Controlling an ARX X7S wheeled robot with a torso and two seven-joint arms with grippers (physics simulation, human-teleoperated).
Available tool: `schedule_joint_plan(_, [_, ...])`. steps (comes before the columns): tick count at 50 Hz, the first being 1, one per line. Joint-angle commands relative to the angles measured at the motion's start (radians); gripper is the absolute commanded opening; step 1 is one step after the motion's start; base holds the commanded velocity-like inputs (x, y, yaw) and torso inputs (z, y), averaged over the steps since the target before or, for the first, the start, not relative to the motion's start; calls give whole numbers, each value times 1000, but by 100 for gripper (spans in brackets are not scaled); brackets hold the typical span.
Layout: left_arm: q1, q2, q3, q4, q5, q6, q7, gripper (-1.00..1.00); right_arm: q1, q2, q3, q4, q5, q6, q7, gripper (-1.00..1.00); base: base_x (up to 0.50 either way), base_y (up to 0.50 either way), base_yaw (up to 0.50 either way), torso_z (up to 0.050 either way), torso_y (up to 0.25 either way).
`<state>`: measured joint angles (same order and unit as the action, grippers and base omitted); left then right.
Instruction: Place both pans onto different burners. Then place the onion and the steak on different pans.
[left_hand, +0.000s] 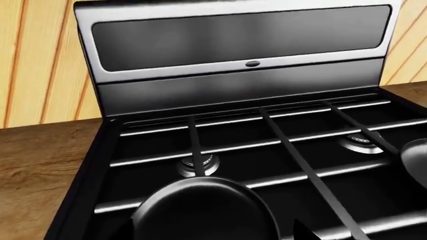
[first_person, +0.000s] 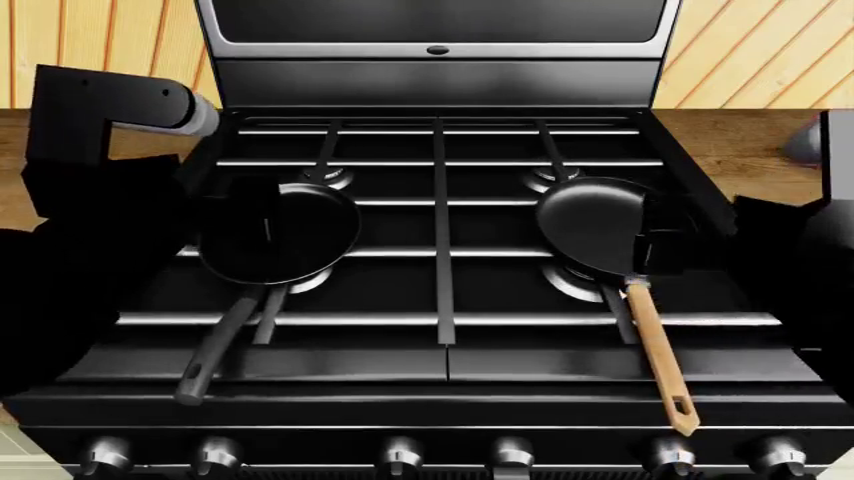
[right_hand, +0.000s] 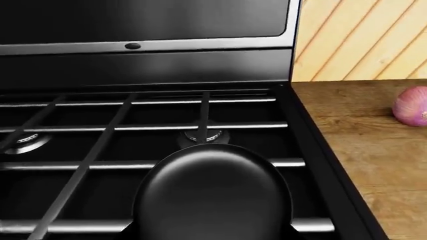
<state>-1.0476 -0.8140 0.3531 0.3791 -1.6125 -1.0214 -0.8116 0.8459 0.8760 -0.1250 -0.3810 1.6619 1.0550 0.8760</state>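
Note:
The pan with the dark grey handle (first_person: 300, 235) sits over the stove's left side, mostly above the front left burner (first_person: 315, 281). My left gripper (first_person: 254, 228) is at its left part and seems shut on it. The pan fills the bottom of the left wrist view (left_hand: 200, 210). The wooden-handled pan (first_person: 587, 225) rests on the grate between the back right burner (first_person: 550, 180) and the front right burner (first_person: 577, 283). My right gripper (first_person: 663, 245) is at its right front rim, open and not holding it. The onion (right_hand: 412, 106) lies on the counter right of the stove. The steak is out of view.
The black stove (first_person: 441, 370) has grates (first_person: 441, 250) over all its burners and knobs (first_person: 400, 455) along the front. A steel back panel (first_person: 441, 80) rises behind it. Wooden counter (right_hand: 360, 150) flanks both sides, with a plank wall behind. The back left burner (first_person: 327, 178) is uncovered.

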Motion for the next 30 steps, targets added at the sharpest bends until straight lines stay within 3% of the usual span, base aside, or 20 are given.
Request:
schedule_joint_plan(1, [10, 27, 0, -17, 75, 43, 36, 100, 109, -9, -15, 20, -35, 9, -14, 100, 0, 0, 0, 0, 0])
schedule_joint_plan(14, [-2, 61, 26, -41, 142, 61, 82, 100, 135, -32, -55, 58, -162, -10, -110, 100, 0, 0, 0, 0, 0])
schedule_joint_plan(30, [-5, 67, 19, -46, 141, 76, 70, 100, 144, -38, -68, 58, -175, -12, -105, 100, 0, 0, 0, 0, 0])
